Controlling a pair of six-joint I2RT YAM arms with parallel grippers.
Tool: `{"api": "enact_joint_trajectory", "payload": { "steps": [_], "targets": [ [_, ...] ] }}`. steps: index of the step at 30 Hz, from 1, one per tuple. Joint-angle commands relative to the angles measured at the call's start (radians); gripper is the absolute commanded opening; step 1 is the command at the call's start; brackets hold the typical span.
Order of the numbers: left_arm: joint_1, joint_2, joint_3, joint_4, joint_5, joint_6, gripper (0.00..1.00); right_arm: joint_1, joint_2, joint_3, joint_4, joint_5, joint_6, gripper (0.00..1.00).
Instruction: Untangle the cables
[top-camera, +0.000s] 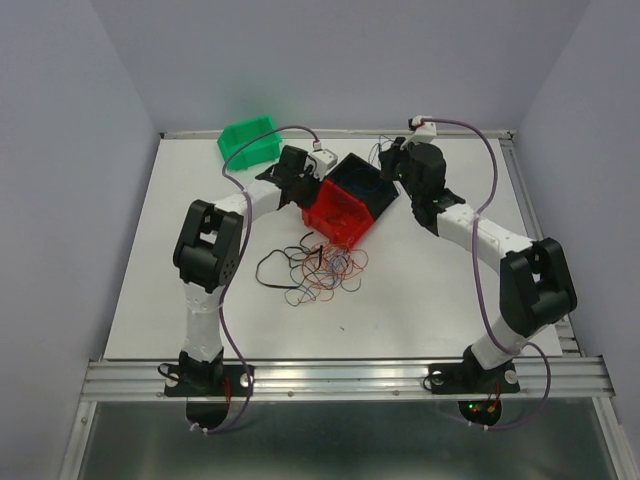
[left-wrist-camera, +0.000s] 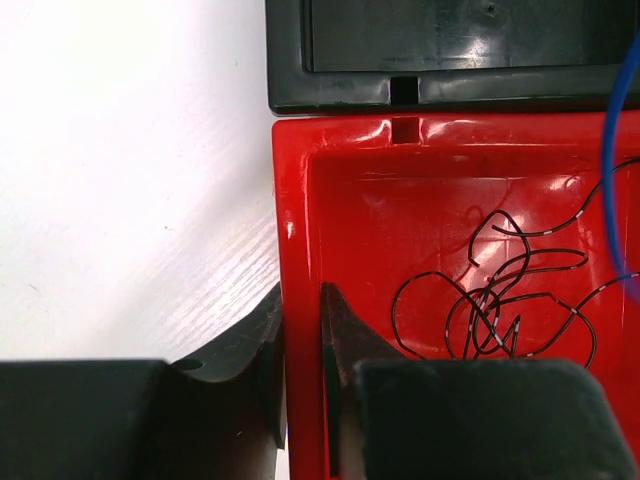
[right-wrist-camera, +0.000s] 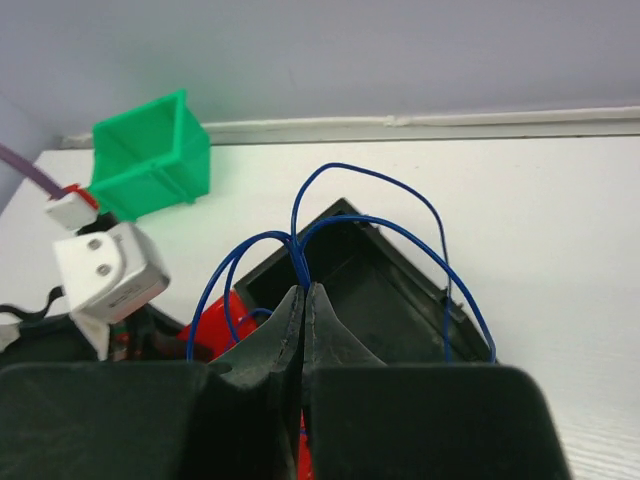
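Red bin wall sits clamped between the left gripper fingers, a black wire coiled inside. Right gripper, fingers pressed together, pinches a blue wire above the black bin. Other cables lie tangled on the table, centre frame.

1. The left arm reaches forward, elbow raised; the left pincer is clamped on the red bin wall, one finger either side.
2. The right arm bends inward; the right pincer is pinched tight on the blue cable looping just above its tips.
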Motion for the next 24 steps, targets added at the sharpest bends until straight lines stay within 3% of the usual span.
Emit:
{"api": "enact_joint_trajectory", "payload": {
  "steps": [1, 12, 24],
  "targets": [
    [0.007, -0.066, -0.028, 0.016, -0.025, 0.055, 0.09, -0.008, -0.033, 0.021, 0.022, 0.216, -0.024, 0.01],
    [-0.001, -0.072, -0.016, -0.002, -0.036, 0.022, 0.09, 0.000, 0.009, -0.097, 0.299, 0.416, -0.082, 0.00],
    [-0.004, -0.101, -0.011, -0.047, -0.038, -0.004, 0.09, 0.142, 0.205, 0.013, 0.450, 0.670, -0.360, 0.01]
  ]
}}
